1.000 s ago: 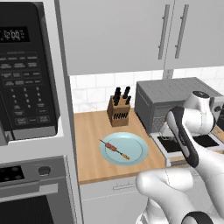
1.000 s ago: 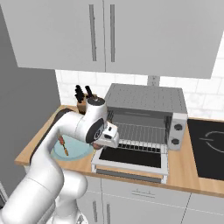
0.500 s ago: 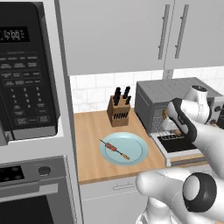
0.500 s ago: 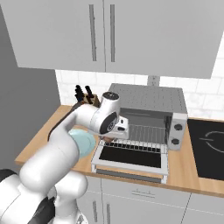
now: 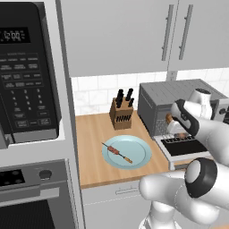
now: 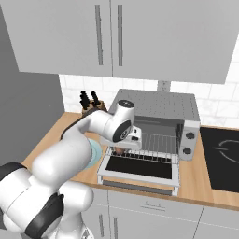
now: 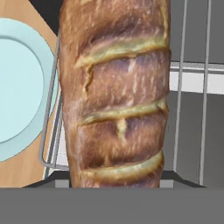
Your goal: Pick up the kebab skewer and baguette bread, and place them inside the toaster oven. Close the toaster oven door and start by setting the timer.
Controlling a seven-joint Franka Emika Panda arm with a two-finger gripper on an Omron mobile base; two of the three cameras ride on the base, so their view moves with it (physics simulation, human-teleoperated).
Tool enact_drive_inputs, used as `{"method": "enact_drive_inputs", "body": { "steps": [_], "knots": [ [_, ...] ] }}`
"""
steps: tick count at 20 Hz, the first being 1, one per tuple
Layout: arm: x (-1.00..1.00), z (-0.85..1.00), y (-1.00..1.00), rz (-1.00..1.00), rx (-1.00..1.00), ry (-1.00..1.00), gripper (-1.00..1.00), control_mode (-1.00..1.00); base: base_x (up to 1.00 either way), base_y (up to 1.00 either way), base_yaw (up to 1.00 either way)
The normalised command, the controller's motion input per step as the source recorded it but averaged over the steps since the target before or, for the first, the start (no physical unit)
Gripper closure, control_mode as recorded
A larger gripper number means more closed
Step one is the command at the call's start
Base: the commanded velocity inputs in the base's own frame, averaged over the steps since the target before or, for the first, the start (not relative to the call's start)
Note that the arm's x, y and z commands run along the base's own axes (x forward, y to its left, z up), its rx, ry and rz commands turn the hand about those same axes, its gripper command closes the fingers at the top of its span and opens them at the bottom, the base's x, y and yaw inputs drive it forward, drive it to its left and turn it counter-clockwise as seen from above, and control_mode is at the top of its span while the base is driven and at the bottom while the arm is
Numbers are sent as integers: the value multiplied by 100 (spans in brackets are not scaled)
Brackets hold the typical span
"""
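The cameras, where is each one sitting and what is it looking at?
Left base view: behind the arm's left, facing the counter, plate and kebab skewer; white arm rises at lower right.
Right base view: behind the arm's right, facing the open toaster oven; arm rises at lower left.
Hand view: on the hand, looking along the baguette bread over the wire rack.
Both base views share the toaster oven.

A boxy grey metal toaster oven (image 6: 161,114) stands on the wooden counter (image 6: 200,179), its dark glass drop-down door (image 6: 140,169) lying open. The white arm's tool (image 6: 122,148) hangs at the wire rack (image 6: 156,142), a brown bit just beneath.
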Motion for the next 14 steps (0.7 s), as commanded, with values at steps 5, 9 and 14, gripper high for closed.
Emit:
{"method": "enact_drive_inputs", "body": {
  "steps": [5, 9, 14],
  "knots": [
    [1, -19, 0, 0, 0, 0, 100, -100, 0, 0, 0],
    [1, -7, 0, 0, 0, 0, 100, -100, 0, 0, 0],
    [6, 0, 0, 0, 0, 0, 100, -100, 0, 0, 0]
  ]
}}
